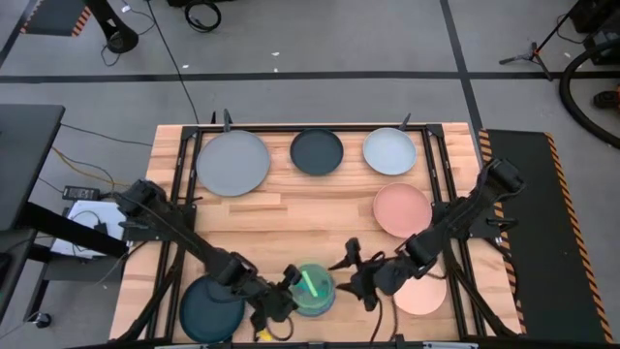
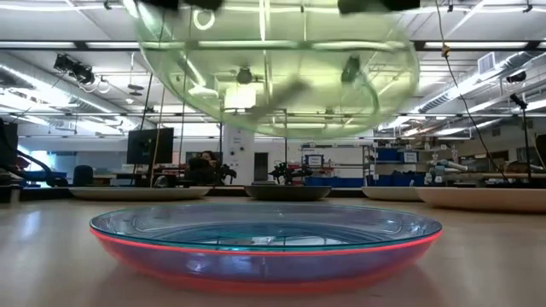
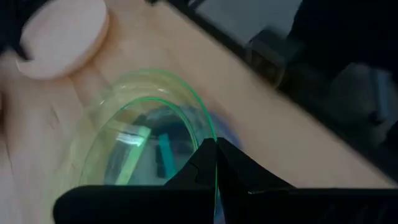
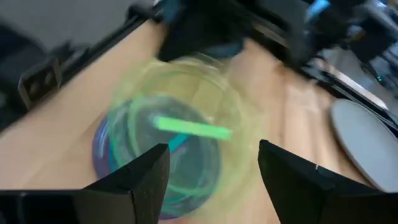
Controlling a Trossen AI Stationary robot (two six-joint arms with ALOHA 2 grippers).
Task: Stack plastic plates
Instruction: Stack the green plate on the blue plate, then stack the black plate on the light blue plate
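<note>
A translucent green plate (image 1: 314, 284) (image 2: 273, 77) hangs in the air over a translucent teal plate (image 2: 264, 228), which is stacked on a red one (image 2: 256, 271) near the table's near edge. My left gripper (image 1: 283, 297) (image 3: 216, 155) is shut on the green plate. My right gripper (image 1: 354, 269) (image 4: 214, 171) is open and hovers just right of the green plate (image 4: 186, 124) without touching it. Flat on the table lie a dark teal plate (image 1: 205, 310), a large grey one (image 1: 232, 162), a black one (image 1: 317, 151), a pale blue one (image 1: 389, 150) and two peach ones (image 1: 402, 208) (image 1: 423, 294). My left gripper pinches the green plate by its rim (image 3: 208, 134), one finger on each face of the thin edge. The fingers come from the table's left side, slanting down. The plate is lifted clear above the teal plate and tilts down to the right.
The grey, black and pale blue plates line the far edge. One peach plate lies at mid right; the other lies partly under my right arm (image 1: 455, 223). Black frame rails (image 1: 179, 174) run along both sides of the wooden top. Bare wood shows in the middle.
</note>
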